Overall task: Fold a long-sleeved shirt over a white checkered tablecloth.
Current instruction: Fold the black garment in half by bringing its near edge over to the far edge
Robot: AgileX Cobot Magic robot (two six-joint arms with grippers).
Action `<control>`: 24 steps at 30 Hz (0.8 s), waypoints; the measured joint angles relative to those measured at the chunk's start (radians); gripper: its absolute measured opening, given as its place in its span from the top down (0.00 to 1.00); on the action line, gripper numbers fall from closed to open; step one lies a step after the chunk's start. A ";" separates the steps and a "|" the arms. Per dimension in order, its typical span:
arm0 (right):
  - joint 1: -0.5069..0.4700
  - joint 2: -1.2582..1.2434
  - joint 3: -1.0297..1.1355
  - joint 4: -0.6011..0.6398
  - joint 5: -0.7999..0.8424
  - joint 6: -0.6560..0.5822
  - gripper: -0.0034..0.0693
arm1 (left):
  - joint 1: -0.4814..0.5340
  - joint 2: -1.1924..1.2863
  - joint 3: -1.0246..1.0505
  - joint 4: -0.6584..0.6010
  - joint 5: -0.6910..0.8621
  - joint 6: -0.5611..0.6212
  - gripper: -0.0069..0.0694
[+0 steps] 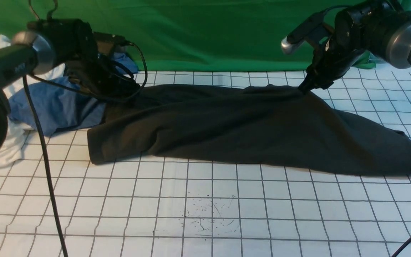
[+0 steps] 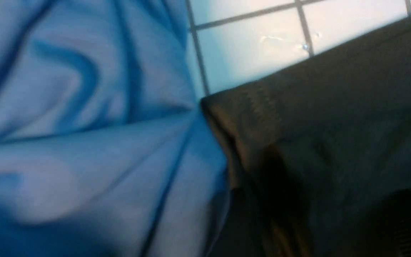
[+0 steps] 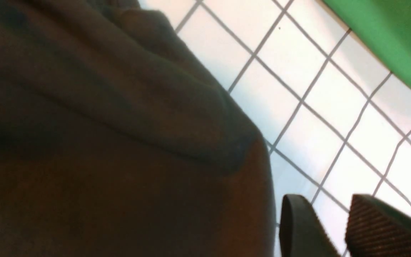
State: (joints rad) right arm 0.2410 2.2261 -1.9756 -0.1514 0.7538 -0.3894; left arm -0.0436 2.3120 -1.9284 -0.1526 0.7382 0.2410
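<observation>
Nearest the lens lies the white checkered tablecloth [image 1: 205,235], bare on the near side of the shirt except for a scatter of dark specks [image 1: 209,214]. The long-sleeved shirt [image 1: 248,132] stretches across the middle of the cloth as a long, low, dark band. Its rounded edges suggest it is already doubled over, and no print or label shows.

The left gripper [image 1: 118,89] sits at the shirt's far left corner, dark against dark fabric. The front view does not show the fingers plainly, but its own wrist view shows them faintly, and it is parted, not clamped. The right gripper [image 1: 308,86] points down at the shirt's far edge, towards its right end, with its tip at the fabric. Its wrist view shows the two fingers [image 3: 380,228] standing apart with only tablecloth between them, so it is parted and holds nothing.

A blue garment [image 1: 55,107] touches the shirt's left end, white garments [image 1: 9,150] lie beyond that, and a green backdrop [image 1: 205,32] hangs behind the shirt.

The shirt looks soft, limp and light. It will likely sag between any two holds, crease readily and drag on the cloth rather than slide. The best holds are probably the hemmed corners, pinching every layer together. At the left corner the blue fabric could easily be caught too.
</observation>
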 joint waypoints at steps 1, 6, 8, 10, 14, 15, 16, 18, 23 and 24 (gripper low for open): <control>0.000 0.000 0.000 0.000 0.002 0.000 0.63 | 0.000 0.001 0.000 -0.005 -0.006 0.002 0.28; 0.000 0.000 0.000 0.000 0.034 0.000 0.62 | 0.000 0.006 -0.004 -0.024 -0.050 0.006 0.54; 0.000 0.000 0.000 0.000 0.042 0.000 0.62 | 0.000 0.006 -0.005 -0.025 -0.058 0.008 0.71; 0.000 0.000 0.000 0.000 0.042 0.000 0.62 | 0.000 0.006 -0.006 -0.025 -0.059 0.021 0.85; 0.000 -0.001 0.000 -0.001 0.044 0.000 0.62 | 0.000 0.006 -0.023 -0.027 -0.049 0.037 0.94; 0.000 -0.002 0.000 -0.001 0.047 0.000 0.62 | 0.000 0.006 -0.039 -0.027 -0.039 0.038 0.94; 0.000 -0.003 0.000 -0.002 0.050 0.000 0.62 | 0.000 0.006 -0.059 -0.026 -0.030 0.041 0.94; 0.000 -0.005 0.000 -0.002 0.058 0.000 0.62 | 0.000 0.006 -0.103 -0.019 -0.012 0.045 0.94; 0.000 -0.006 0.000 -0.003 0.069 0.000 0.62 | 0.000 -0.002 -0.214 0.014 0.020 0.046 0.94; 0.000 -0.006 0.000 -0.003 0.069 0.000 0.62 | 0.000 -0.005 -0.225 0.019 0.022 0.046 0.94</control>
State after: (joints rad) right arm 0.2410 2.2201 -1.9756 -0.1542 0.8229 -0.3894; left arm -0.0436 2.3070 -2.1538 -0.1335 0.7600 0.2865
